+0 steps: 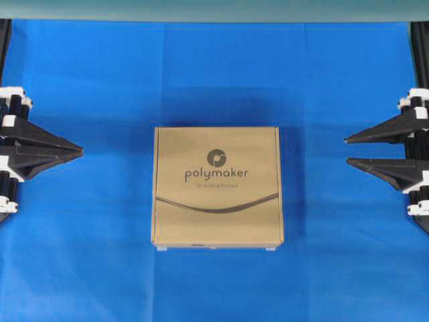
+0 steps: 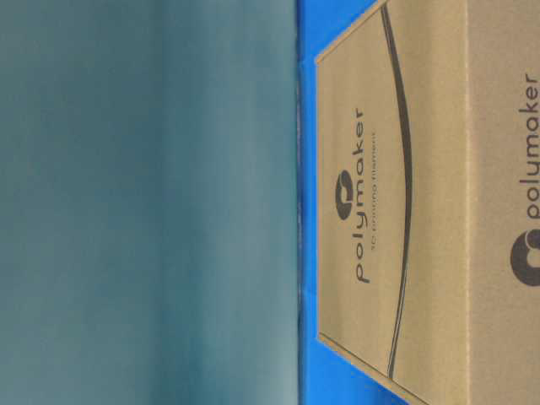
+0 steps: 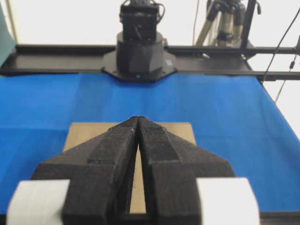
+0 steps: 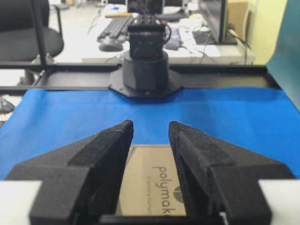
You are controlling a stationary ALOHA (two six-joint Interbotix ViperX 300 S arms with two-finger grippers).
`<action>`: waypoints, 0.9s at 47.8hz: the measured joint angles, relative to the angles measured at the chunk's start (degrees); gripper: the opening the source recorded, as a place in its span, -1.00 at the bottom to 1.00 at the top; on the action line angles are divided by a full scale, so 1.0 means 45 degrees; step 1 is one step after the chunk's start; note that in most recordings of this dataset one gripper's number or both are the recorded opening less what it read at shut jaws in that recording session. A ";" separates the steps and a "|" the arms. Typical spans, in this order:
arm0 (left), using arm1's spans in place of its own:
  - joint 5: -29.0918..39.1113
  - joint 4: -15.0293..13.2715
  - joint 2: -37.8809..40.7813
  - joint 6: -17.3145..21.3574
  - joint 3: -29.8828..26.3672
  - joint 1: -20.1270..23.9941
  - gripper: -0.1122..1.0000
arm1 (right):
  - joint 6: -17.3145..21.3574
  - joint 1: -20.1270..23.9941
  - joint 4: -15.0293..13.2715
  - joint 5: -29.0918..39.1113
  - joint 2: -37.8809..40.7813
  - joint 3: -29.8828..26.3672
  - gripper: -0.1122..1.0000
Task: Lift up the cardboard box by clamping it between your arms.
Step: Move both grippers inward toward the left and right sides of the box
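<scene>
The tan cardboard box (image 1: 217, 186) with the dark "polymaker" logo lies flat in the middle of the blue cloth. It fills the right part of the table-level view (image 2: 422, 211). My left gripper (image 1: 79, 152) is at the left edge, shut and empty, its tips well apart from the box's left side. In the left wrist view its fingertips (image 3: 139, 120) meet in front of the box (image 3: 84, 133). My right gripper (image 1: 347, 151) is at the right edge, open and empty, apart from the box. In the right wrist view (image 4: 150, 126) the box (image 4: 150, 187) shows between the fingers.
The blue cloth (image 1: 214, 74) covers the table around the box. The opposite arm's black base (image 3: 139, 51) stands at the far end of the left wrist view, and likewise in the right wrist view (image 4: 145, 70). A teal backdrop (image 2: 143, 202) fills the left of the table-level view.
</scene>
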 measured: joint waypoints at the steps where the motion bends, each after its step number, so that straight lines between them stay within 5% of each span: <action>1: 0.0098 0.0020 0.0039 -0.0039 -0.0020 0.0000 -0.71 | 0.0000 -0.0020 0.0020 0.0020 0.0020 0.0000 -0.54; 8: 0.1543 0.0156 0.0996 -0.0547 -0.0156 0.0000 -0.81 | 0.0098 -0.0313 0.0566 0.2070 0.0273 -0.0215 -0.84; 22: 0.4199 0.0176 0.2852 -0.0547 -0.1191 0.0176 -0.81 | 0.0117 -0.0879 0.0625 0.8066 0.1172 -0.1309 -0.86; 43: 0.7480 0.0195 0.6035 -0.0215 -0.2695 0.0293 -0.81 | 0.0117 -0.0918 0.0176 1.0547 0.4707 -0.1641 -0.80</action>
